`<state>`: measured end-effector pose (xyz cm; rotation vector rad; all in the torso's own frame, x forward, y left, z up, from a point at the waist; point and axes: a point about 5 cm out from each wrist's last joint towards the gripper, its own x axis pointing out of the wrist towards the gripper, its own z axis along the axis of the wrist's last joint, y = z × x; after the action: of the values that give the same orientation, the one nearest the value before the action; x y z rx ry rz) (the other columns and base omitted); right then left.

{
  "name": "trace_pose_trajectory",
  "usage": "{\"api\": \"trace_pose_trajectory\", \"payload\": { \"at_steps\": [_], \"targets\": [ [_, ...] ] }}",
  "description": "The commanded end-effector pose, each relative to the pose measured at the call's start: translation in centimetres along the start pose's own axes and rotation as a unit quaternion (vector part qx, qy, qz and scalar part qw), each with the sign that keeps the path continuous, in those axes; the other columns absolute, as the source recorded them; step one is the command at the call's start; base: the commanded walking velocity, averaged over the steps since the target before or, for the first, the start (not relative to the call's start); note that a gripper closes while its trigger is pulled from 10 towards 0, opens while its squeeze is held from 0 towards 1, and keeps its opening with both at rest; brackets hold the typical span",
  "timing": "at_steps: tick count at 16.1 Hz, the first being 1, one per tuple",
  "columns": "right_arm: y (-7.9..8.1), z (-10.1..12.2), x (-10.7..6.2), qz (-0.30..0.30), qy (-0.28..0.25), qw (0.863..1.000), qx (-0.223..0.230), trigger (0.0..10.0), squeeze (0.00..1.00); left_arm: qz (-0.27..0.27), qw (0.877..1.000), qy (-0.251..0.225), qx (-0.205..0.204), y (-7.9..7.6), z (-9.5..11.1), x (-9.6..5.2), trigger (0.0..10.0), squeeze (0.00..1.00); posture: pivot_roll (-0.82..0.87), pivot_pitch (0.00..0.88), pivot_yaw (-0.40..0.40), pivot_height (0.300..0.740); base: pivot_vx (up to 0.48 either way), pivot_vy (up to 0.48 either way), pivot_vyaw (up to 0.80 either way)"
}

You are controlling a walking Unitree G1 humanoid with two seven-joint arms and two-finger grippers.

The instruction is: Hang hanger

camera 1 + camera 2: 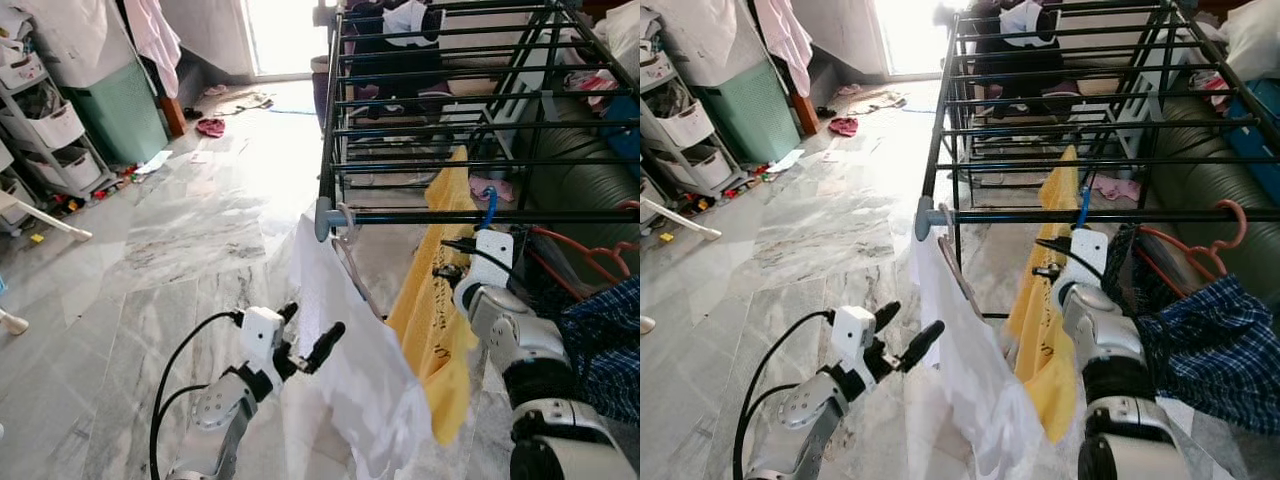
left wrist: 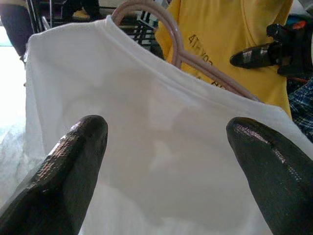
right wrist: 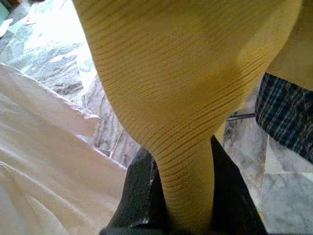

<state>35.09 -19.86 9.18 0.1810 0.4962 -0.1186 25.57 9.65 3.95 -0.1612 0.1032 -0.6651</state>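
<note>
The pink hanger (image 1: 350, 262) carries a white shirt (image 1: 350, 360) and sits at the near end of the drying rack (image 1: 420, 215), its hook up by the front rail. It looks light; the frame is stiff but the cloth is limp and would slide, so the bare neck under the hook seems the best place to hold. The left gripper (image 1: 308, 338) hovers just beside the shirt's outer face, fingers spread and empty. On the far side of the shirt hangs a yellow shirt (image 1: 440, 300), and the right gripper (image 3: 178, 196) is clamped on a fold of it, close to the hanger.
</note>
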Motion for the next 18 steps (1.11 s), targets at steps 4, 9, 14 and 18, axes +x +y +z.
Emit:
{"api": "trace_pose_trajectory", "payload": {
  "at_steps": [4,9,14,18],
  "targets": [
    [0.8,-0.2,0.2,0.019,0.012,1.000,0.017,10.0,0.00,0.008,1.000,0.010,0.010,0.4,-0.2,-0.6,10.0,0.00,-0.19,0.000,0.071,0.740,0.000,0.000,0.00],
    [0.7,-1.6,0.3,0.025,0.031,0.999,0.020,10.0,0.00,0.003,1.000,0.015,0.016,0.4,-0.2,-0.6,10.0,0.00,-0.19,0.000,0.080,0.740,0.000,0.000,0.00],
    [1.3,-2.8,0.1,0.038,0.046,0.998,0.013,10.0,0.00,0.000,1.000,0.017,0.018,0.3,-0.1,-0.5,10.0,0.00,-0.19,0.000,0.083,0.740,0.000,0.000,0.00],
    [2.1,-3.4,0.1,0.054,0.053,0.997,-0.004,10.0,0.00,0.001,1.000,0.019,0.019,0.3,-0.2,-0.4,10.0,0.00,-0.19,0.000,0.079,0.740,0.000,0.000,0.00]
  ]
}}
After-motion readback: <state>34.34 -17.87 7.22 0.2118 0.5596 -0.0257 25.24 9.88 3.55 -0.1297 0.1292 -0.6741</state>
